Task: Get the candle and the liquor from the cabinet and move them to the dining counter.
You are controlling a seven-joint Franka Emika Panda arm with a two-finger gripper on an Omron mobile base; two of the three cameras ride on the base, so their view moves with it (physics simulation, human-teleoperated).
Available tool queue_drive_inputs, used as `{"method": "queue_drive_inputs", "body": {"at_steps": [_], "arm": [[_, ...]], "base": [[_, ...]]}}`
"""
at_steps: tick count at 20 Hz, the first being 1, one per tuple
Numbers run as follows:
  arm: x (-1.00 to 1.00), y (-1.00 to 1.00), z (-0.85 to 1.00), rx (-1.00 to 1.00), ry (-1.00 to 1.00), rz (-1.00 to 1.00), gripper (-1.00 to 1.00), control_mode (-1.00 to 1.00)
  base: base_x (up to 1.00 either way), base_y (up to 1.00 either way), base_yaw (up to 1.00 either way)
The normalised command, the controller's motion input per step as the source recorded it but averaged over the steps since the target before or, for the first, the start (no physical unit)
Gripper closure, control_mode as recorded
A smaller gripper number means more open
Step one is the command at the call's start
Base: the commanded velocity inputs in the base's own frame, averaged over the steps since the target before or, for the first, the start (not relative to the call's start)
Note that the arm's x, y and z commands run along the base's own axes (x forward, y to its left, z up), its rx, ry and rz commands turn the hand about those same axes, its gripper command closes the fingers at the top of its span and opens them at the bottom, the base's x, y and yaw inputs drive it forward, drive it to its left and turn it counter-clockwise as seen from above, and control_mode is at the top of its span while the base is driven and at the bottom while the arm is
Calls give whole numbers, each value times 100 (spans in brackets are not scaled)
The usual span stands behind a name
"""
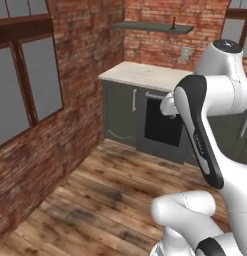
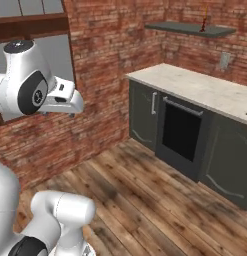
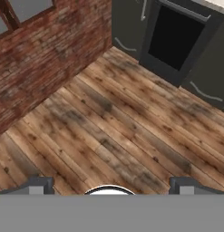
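The cabinet (image 1: 151, 26) is a flat dark grey shelf board high on the far brick wall, seen again at the cabinet (image 2: 191, 29). On it stands the candle (image 1: 174, 22), thin and orange in a dark holder; in the right base view the candle (image 2: 204, 23) is near the board's right end. The liquor and the dining counter are out of view. My gripper (image 2: 58, 114) hangs well short of the shelf, pointing down at the wooden floor. In the hand view the gripper (image 3: 111, 185) is open, its fingertips (image 3: 39, 185) wide apart with nothing between them.
Below the shelf runs a pale stone counter (image 1: 145, 75) on dark grey base cupboards (image 1: 120, 112) with a black oven (image 1: 162, 122). A brick wall with a window (image 1: 25, 85) lines the left. Wooden floor (image 3: 109, 118) spreads in front.
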Motion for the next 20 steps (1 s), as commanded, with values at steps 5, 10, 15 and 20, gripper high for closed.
{"method": "queue_drive_inputs", "body": {"at_steps": [5, 10, 15, 20], "arm": [[0, 0, 0, 0, 0, 0, -100, 100], [0, 0, 0, 0, 0, 0, -100, 100], [0, 0, 0, 0, 0, 0, -100, 100], [0, 0, 0, 0, 0, 0, -100, 100]], "base": [[100, 77, -39], [100, 60, -45], [100, 11, -52], [100, 4, -57]]}}
